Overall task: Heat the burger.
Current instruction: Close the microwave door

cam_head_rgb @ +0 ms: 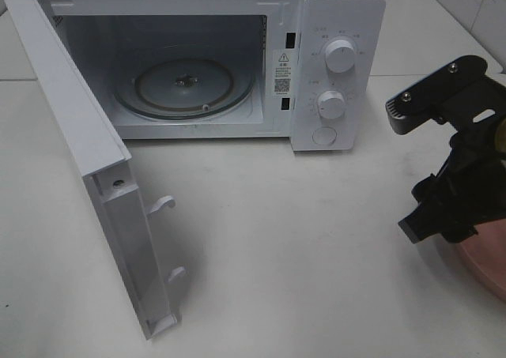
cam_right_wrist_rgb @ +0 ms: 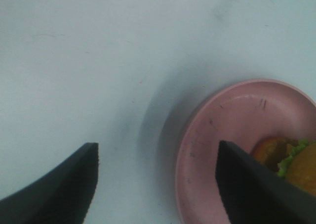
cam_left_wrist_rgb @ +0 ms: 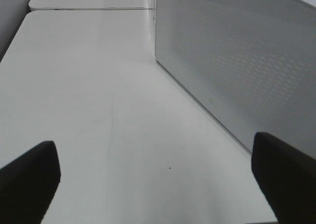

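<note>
Right gripper (cam_right_wrist_rgb: 155,184): seen with its dark fingers spread apart and nothing between them, poised above the white table (cam_head_rgb: 316,255), one finger over the near rim of the plate.
Burger (cam_right_wrist_rgb: 291,159): pictured on the pink plate (cam_right_wrist_rgb: 232,120), partly hidden behind a finger of the right gripper; orange-brown bun and a frill of green lettuce are shown, and no finger is seen touching it.
Plate: set at the right edge of the table, only a sliver of it (cam_head_rgb: 482,255) caught by the high camera under the right arm.
Left gripper (cam_left_wrist_rgb: 155,177): released, fingers held wide, empty, hovering over bare tabletop beside the perforated panel of the microwave door (cam_left_wrist_rgb: 237,66).
Microwave (cam_head_rgb: 340,26): placed at the back of the table, door (cam_head_rgb: 87,160) swung fully open to the left.
Turntable (cam_head_rgb: 186,85): glass, bare, visible inside the lit cavity.
Controls: two white knobs (cam_head_rgb: 340,55) and a round button stacked on the right-hand panel.
</note>
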Available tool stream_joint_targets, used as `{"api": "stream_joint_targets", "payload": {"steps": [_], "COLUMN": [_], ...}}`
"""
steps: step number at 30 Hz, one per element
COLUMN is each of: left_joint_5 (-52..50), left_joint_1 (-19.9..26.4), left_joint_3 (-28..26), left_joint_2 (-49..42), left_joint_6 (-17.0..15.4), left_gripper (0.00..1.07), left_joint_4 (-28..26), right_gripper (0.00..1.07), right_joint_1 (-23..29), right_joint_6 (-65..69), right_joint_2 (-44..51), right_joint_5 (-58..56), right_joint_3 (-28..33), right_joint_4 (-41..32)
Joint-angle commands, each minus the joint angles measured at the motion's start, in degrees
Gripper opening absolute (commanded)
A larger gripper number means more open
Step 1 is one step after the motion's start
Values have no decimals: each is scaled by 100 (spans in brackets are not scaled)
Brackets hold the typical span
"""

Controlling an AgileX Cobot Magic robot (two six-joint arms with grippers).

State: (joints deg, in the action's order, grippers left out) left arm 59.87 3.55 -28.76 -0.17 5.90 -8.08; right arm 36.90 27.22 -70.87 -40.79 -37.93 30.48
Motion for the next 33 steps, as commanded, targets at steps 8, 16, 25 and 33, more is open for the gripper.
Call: {"api": "stream_joint_targets", "payload": {"steps": [8, 16, 25, 33], "left_joint_5": [-46, -46, -46, -46], "left_joint_1": [6, 6, 6, 6], "left_joint_3": [34, 34, 34, 34], "left_joint_2": [-126, -126, -126, -126], "left_joint_6": [-46, -46, -46, -46], "left_gripper": [98, 98, 98, 98], "left_joint_4": [-46, -46, -46, -46], "right_gripper": [81, 79, 76, 76], "right_joint_1": [0, 0, -17, -143], "right_joint_6": [-1404, -1467, -1432, -1381], "right_joint_2": [1186, 2051, 3157, 4108], "right_joint_5": [-539, -1278, -1478, -1226], "right_joint_3": [-160, -160, 241, 756], "right_joint_4": [-1261, -1358, -1570, -1667]}}
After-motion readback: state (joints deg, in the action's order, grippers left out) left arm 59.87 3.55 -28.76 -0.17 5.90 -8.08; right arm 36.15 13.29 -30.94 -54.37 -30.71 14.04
